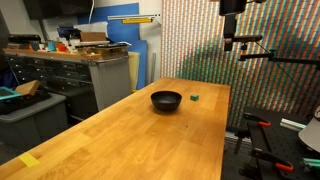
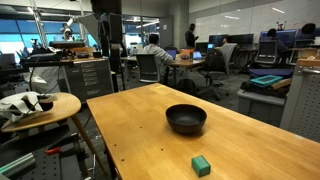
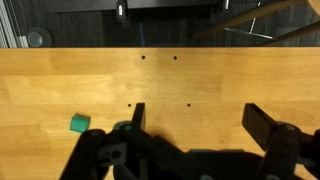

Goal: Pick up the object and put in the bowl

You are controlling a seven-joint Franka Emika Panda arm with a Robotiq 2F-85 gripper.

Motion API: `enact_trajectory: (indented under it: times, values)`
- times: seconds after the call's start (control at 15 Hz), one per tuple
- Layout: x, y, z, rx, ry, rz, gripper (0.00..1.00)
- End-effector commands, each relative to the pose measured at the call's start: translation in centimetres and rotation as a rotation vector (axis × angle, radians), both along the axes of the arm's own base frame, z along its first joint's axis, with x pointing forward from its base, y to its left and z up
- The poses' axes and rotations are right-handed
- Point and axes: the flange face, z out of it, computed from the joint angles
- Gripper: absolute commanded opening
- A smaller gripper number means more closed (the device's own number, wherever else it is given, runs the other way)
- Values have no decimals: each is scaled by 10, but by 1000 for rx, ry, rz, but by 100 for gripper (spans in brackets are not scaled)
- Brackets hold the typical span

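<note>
A tiny green block (image 1: 195,97) lies on the wooden table next to the black glossy bowl (image 1: 166,100). Both also show in an exterior view, the block (image 2: 201,165) near the table's edge and the bowl (image 2: 186,119) beyond it. In the wrist view the block (image 3: 79,123) lies at lower left on the wood, left of my gripper (image 3: 198,118). The gripper's fingers are wide apart and empty, high above the table. The bowl is out of the wrist view. The arm (image 1: 232,20) hangs above the table's far end.
The wooden table (image 1: 130,135) stretches long toward the camera, with a yellow tape mark (image 1: 29,160) at its near corner. Cabinets with clutter (image 1: 70,60) stand beside it. A small round side table (image 2: 40,108) holding items stands close by. People sit at desks (image 2: 160,55) behind.
</note>
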Motion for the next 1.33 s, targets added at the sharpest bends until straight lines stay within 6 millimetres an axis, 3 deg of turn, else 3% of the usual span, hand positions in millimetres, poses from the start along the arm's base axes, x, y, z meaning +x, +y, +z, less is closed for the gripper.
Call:
enact_trajectory:
  times: [0.0,0.47,1.27]
  values:
    - [0,0,0,0,1,0,100]
    - [10,-5,-14,-56,-34,-73,100]
    - [48,-64,-78,-156,-129,-311,100]
